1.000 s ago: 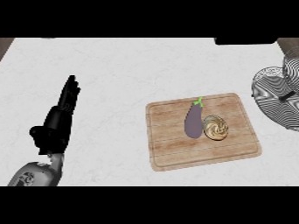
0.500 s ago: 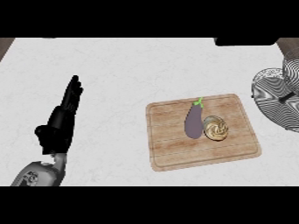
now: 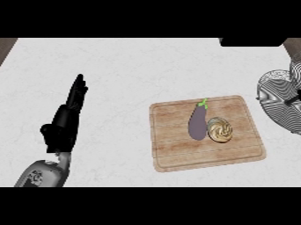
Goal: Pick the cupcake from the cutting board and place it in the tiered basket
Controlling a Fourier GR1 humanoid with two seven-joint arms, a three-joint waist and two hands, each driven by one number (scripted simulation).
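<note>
My left hand [image 3: 62,126], fingers straight and pressed together, is the only one I see whole; the cupcake [image 3: 220,131] sits well to its right on the cutting board [image 3: 179,154], apparently touching the eggplant [image 3: 197,125]

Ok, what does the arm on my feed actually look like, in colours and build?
Only one arm shows clearly. The left hand is all black, with slim fingers and a bulkier part at the thumb. Its forearm is a rounded light-grey shell with a few dark circular marks. No cables or lettering are visible. The right hand is mostly out of view.
</note>
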